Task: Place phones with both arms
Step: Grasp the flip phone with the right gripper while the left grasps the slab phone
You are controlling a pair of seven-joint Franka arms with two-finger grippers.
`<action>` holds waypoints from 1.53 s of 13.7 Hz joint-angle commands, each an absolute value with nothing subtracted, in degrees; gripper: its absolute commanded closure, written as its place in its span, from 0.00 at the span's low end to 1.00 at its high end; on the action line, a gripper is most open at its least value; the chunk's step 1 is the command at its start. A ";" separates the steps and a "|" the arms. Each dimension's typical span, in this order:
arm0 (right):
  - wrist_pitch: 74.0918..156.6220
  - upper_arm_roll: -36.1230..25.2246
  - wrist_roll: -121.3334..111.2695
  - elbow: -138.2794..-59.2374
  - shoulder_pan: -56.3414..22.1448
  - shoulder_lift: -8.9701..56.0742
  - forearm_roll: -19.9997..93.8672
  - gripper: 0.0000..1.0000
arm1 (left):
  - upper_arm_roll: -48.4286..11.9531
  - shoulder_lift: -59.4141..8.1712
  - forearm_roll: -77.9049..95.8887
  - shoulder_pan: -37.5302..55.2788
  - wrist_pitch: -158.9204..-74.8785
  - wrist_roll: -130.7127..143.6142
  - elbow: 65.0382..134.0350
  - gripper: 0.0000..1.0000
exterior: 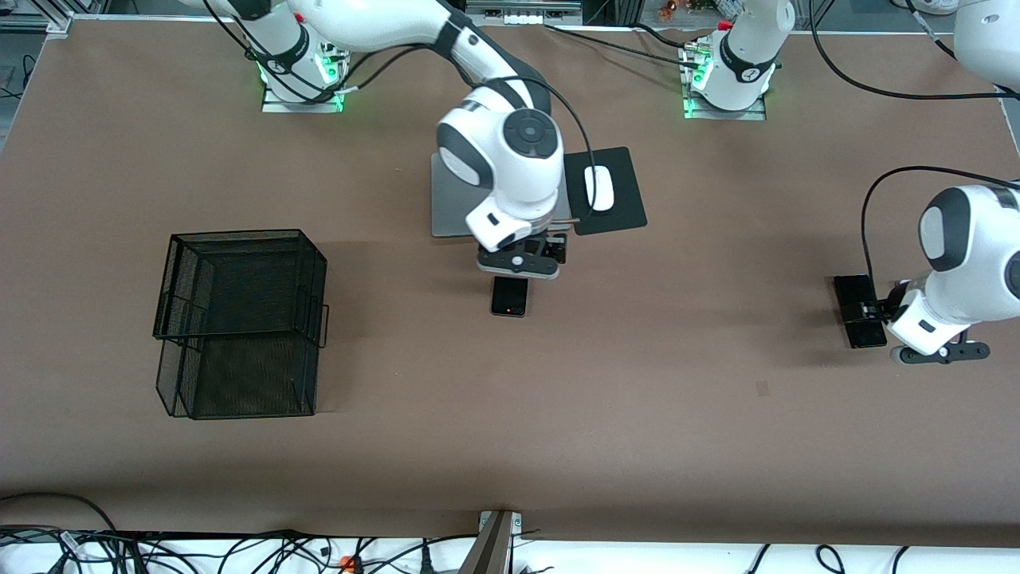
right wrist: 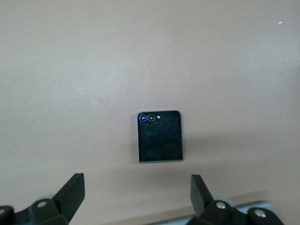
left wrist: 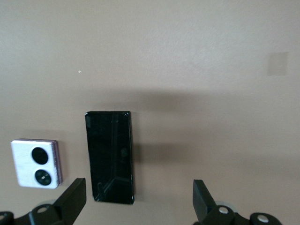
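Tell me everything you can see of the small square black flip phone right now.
The small square black flip phone is folded shut and lies flat on the bare brown table, just nearer the front camera than the grey laptop. Its glossy dark cover has rounded corners, a thin pale edge, two ringed lenses and a small light dot along one edge. The right gripper hangs over it, fingers open and not touching it. Nothing else touches it.

The light is bright and even, coming from above. On the matte brown table (exterior: pixel 637 414) the shadows are soft. The long slim glossy black slab phone (left wrist: pixel 110 156) shows faint reflections. The wrist views look slightly soft.
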State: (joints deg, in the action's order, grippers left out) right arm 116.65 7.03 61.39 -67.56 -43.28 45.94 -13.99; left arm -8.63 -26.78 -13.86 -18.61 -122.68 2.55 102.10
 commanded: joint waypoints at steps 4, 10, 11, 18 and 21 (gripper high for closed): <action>125.06 6.06 62.23 -65.39 -41.75 53.78 -17.40 0.00 | -9.67 -28.02 -15.82 -26.27 -139.65 -5.62 111.97 0.00; 131.47 5.54 61.96 -68.37 -41.66 57.48 -18.19 0.00 | -9.58 -33.57 -16.00 -29.52 -145.01 -7.29 111.53 0.00; 132.01 5.54 61.61 -69.25 -41.66 57.48 -18.37 0.00 | -9.58 -33.92 -16.00 -29.53 -145.19 -7.29 111.62 0.00; 131.92 5.54 56.43 -70.49 -41.40 56.95 -18.81 0.00 | -9.67 -34.80 -15.82 -29.71 -145.20 -7.21 111.80 0.00; 131.92 5.54 55.81 -70.40 -40.96 56.43 -18.98 0.00 | -9.58 -34.72 -15.82 -29.71 -144.85 -7.21 111.80 0.22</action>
State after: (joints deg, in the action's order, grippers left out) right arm 131.13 5.39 56.77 -68.60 -41.59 57.87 -17.98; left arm -8.92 -34.53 -14.54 -28.86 -144.95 -6.73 112.00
